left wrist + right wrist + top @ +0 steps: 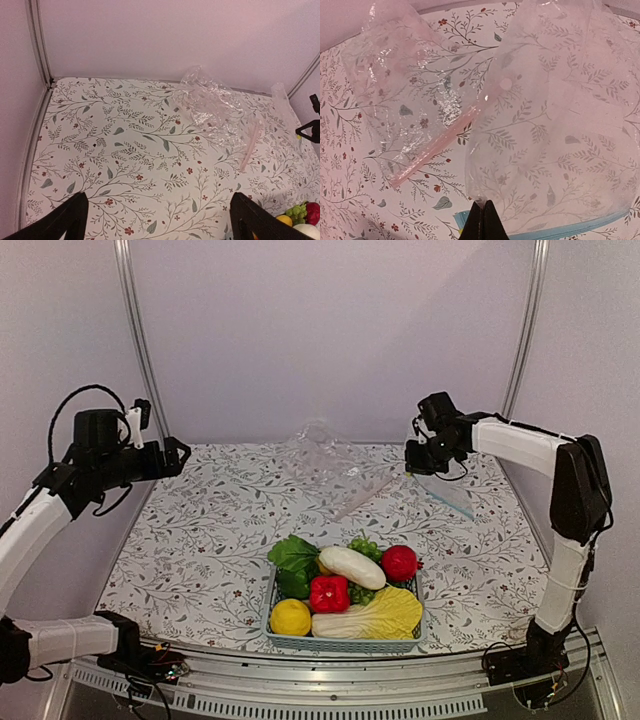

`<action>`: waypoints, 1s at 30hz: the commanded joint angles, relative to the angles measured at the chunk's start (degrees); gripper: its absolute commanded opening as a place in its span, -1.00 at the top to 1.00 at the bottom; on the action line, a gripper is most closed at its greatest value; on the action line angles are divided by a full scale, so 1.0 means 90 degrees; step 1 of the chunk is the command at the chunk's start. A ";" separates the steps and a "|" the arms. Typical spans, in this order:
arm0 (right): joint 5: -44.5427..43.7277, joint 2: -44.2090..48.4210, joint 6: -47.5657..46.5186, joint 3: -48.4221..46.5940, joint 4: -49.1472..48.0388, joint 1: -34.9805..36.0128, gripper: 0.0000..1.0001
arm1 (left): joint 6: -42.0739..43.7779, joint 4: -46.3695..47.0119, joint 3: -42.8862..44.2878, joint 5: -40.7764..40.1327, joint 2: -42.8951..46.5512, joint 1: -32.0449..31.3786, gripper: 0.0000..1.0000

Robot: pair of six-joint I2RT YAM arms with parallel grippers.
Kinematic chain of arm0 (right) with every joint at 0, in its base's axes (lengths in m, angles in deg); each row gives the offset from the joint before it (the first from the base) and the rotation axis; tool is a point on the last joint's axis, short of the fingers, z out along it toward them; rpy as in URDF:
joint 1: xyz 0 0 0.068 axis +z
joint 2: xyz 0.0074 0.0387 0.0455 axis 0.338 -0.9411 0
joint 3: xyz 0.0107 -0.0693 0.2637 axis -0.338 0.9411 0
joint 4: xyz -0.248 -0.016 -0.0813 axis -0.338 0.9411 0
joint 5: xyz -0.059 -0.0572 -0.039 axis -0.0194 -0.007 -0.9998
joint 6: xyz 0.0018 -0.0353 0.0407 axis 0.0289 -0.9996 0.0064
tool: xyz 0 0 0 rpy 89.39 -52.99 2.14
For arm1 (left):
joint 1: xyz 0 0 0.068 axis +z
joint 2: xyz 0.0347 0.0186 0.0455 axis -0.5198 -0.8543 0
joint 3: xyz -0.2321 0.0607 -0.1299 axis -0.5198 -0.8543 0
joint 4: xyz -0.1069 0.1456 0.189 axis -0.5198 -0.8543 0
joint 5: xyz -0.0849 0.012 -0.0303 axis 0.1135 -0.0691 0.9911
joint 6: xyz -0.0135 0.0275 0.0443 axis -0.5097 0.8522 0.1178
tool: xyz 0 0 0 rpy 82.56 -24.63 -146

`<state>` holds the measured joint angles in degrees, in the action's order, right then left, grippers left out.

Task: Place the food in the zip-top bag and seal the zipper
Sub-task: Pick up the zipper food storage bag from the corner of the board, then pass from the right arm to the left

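1. The zip-top bag lies beyond the basket and to its right. One edge is lifted off the table, and its teal zipper trails low on the side nearest the basket.
2. The right gripper has its fingers pressed together, pinching a thin fold of the bag's film just beside the zipper.
3. To do this step well, I judge the pinch should take only one wall of the mouth. If both layers are caught, the bag cannot be opened for filling.
4. Lift slowly. The film is slick and could slide out of so narrow a bite.
5. A second clear bag, with a pink strip, lies beyond the basket and to the left of this one. Draw the held bag away from it.
6. The food all sits in the basket, none of it bagged yet.
7. The right arm rises from its base right of the basket, with the elbow high, the forearm reaching inward and the wrist tipped down.
8. The left gripper hangs spread wide, well left of the basket and beyond it, holding nothing. It is free to take the opposite lip.
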<state>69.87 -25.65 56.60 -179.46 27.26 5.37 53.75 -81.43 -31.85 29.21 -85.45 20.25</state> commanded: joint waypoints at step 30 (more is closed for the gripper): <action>0.1330 0.2634 0.1596 0.1511 -0.2650 0.2684 0.94 | -0.4732 0.4513 -0.0278 0.2924 -0.2211 -0.3907 -0.42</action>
<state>82.97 0.73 69.78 -163.42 7.02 27.40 14.39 -46.55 -35.98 53.19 -103.81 -13.15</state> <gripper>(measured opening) 0.031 0.740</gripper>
